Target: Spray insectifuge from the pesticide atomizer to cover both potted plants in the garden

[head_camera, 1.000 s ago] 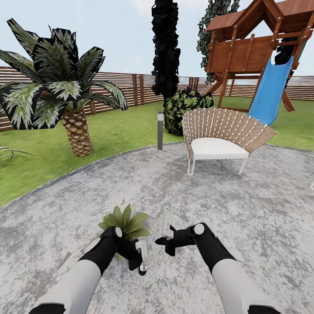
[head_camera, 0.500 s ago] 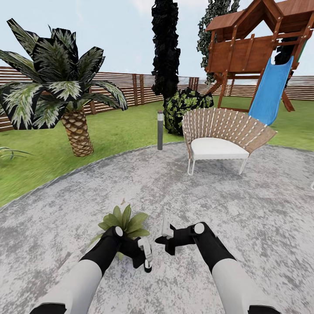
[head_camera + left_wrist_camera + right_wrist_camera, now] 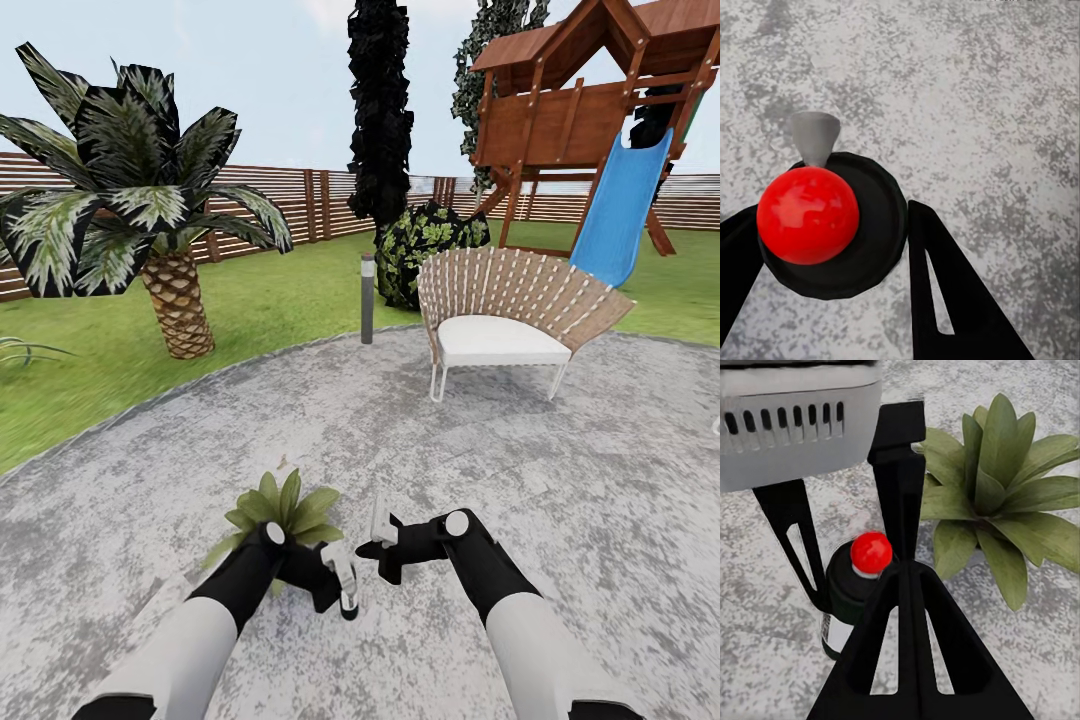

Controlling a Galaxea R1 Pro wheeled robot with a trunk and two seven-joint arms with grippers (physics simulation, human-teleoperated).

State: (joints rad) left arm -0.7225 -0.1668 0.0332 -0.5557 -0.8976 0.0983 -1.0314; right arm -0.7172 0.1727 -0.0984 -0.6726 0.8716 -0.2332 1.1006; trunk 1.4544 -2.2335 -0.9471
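Left tool (image 3: 343, 588) moved rightward gripping pesticide atomizer (image 3: 832, 221), right tool (image 3: 383, 545) shut, potted plant (image 3: 283, 510) adjacent

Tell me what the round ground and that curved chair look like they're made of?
The patio looks like stone or concrete: grey, mottled, matte, with no visible joints. The chair seems to have a woven back, perhaps wicker or cord, judging by its pale strips on brown, with a white cushioned seat and thin white legs, possibly metal. Being a render, materials stay uncertain.

Bright, even daylight, no clear light direction. Almost no cast shadows on patio (image 3: 560, 480). Lawn (image 3: 290, 290) soft, slightly smeared. Palm (image 3: 140, 190) fronds jagged, w/ dark patches. Wrist views sharp, slight glare on red cap (image 3: 808, 215).
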